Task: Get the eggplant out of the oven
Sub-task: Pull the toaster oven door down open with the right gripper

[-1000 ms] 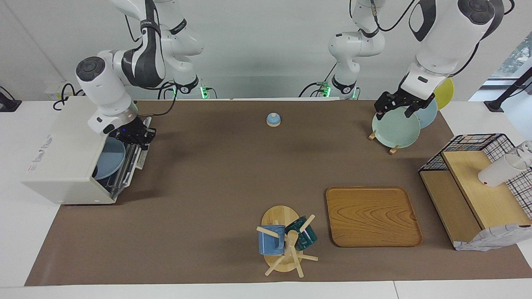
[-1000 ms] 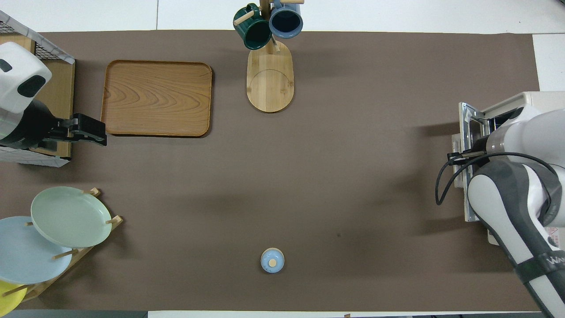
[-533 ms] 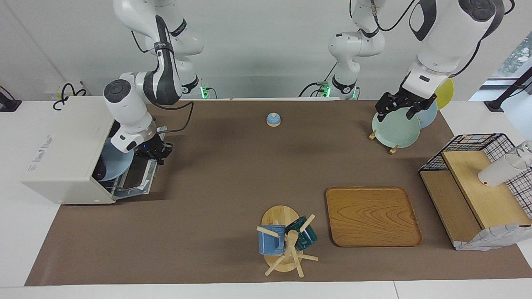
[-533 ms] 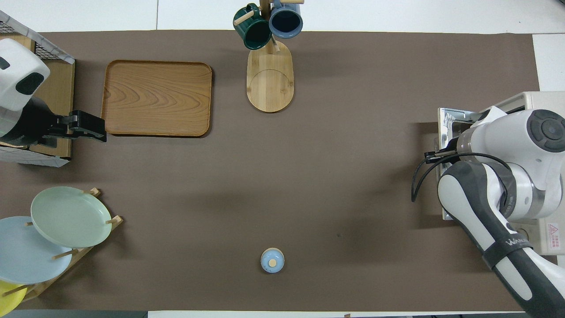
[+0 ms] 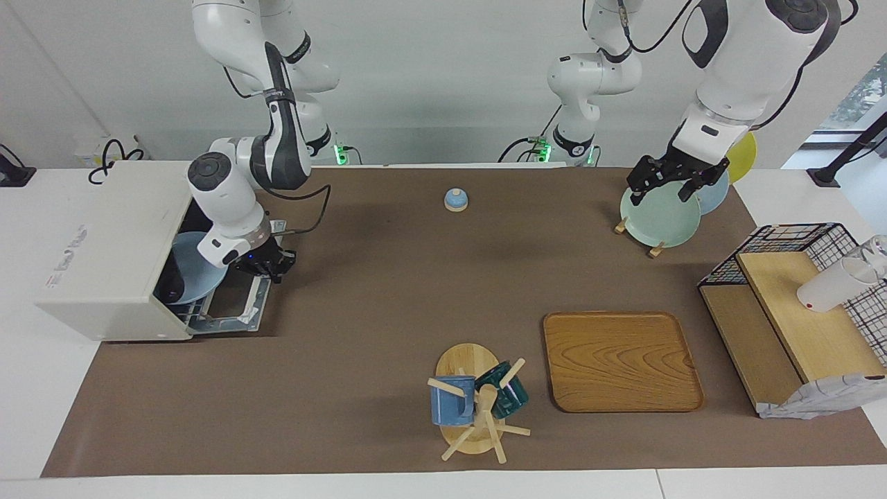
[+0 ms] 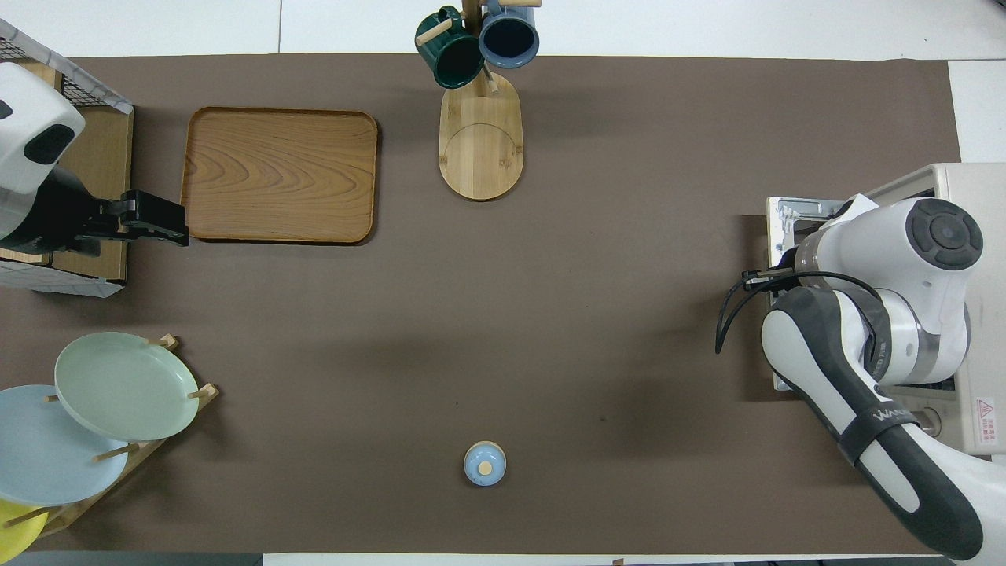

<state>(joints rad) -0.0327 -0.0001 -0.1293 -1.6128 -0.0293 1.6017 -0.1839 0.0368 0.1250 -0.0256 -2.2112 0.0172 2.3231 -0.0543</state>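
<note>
Oven point(image 5: 104, 256) door lies flat under the right pincer point(image 5: 270, 265); pincer state unclear.

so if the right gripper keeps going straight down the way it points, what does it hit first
Most likely the oven door: the right gripper points down at that door's outer edge, which lies folded down flat in front of the oven. Depth is unclear, so it may already touch.

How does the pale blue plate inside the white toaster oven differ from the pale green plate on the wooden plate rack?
The pale blue plate sits inside the white toaster oven, partly hidden by its wall; the pale green plate stands in the open on the wooden plate rack. The blue one shares its place with a dark object; the green one stands beside other plates. Both are round and tilted.
</note>
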